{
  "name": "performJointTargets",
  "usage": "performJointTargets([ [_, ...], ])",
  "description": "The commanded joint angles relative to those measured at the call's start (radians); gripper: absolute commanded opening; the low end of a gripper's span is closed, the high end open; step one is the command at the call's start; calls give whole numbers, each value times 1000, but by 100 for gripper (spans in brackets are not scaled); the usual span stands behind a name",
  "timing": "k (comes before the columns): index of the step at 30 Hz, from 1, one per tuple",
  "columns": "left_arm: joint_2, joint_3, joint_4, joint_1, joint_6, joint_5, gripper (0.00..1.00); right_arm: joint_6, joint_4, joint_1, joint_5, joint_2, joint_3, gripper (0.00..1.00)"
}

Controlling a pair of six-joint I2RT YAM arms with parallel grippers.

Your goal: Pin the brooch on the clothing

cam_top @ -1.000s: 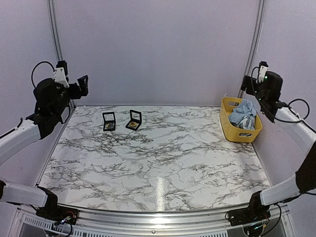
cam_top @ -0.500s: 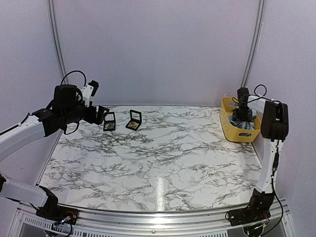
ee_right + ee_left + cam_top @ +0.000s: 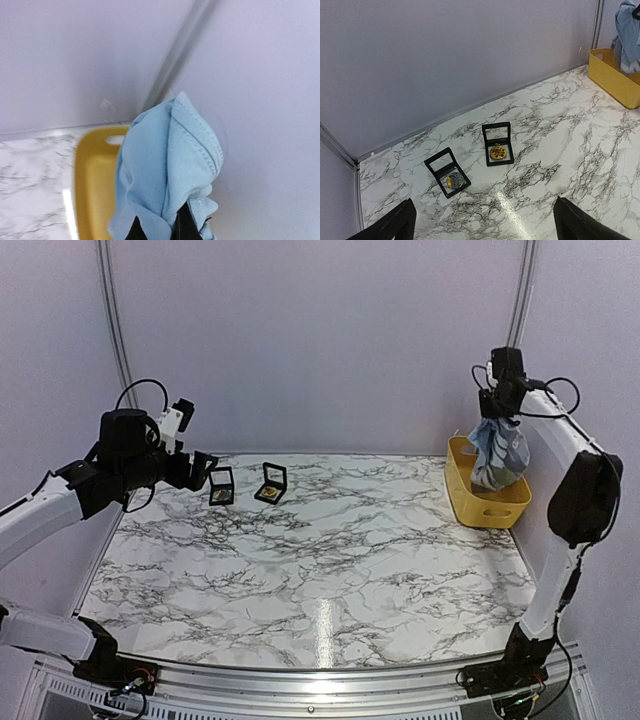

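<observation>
The broad middle and near part of the desk [image 3: 320, 580] lie open, wide enough for either arm to sweep across. At the far left, 2 obstacles stand with lids raised: the left display box [image 3: 221, 485] and the right display box [image 3: 270, 483], with a narrow lane between them. The left claw [image 3: 203, 469], jaws spread, hovers high above the desk. In the far right corner the yellow basket [image 3: 485, 502] sits close to the side wall [image 3: 600, 360]. The T-shirt [image 3: 497, 452] hangs from the pinched right claw [image 3: 497, 412], its lower end at the basket's mouth, blocking entry from above.
</observation>
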Motion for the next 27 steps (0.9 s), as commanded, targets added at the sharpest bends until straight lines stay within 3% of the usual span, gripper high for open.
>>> performJointTargets([
  [1, -53, 6, 58, -1, -17, -35, 99, -207, 135, 272, -135, -231, 4, 0],
  [4, -57, 8, 66, -1, -22, -24, 99, -167, 200, 384, -256, -353, -104, 0],
  [8, -49, 2, 67, -1, -31, -11, 99, 8, 304, 423, -405, -481, -338, 0],
  [13, -33, 0, 68, -3, -46, 22, 98, 190, 405, 452, -621, -542, -600, 0],
  [16, -5, 5, 72, -18, -58, 13, 95, 362, 503, 457, -734, -499, -769, 0],
  [17, 10, 8, 74, -29, -63, 5, 94, 413, 490, 458, -719, -460, -801, 3],
  [19, 50, 18, 75, -66, -77, 10, 92, 438, 344, 451, -625, -342, -775, 28],
  [21, 96, 31, 74, -123, -77, 25, 91, 452, 149, 412, -473, -207, -673, 45],
  [24, 171, 46, 61, -217, -42, 22, 91, 427, 78, 355, -295, -148, -612, 56],
  [27, 266, 80, -2, -269, -18, 36, 91, 376, 19, 358, -129, -157, -543, 60],
])
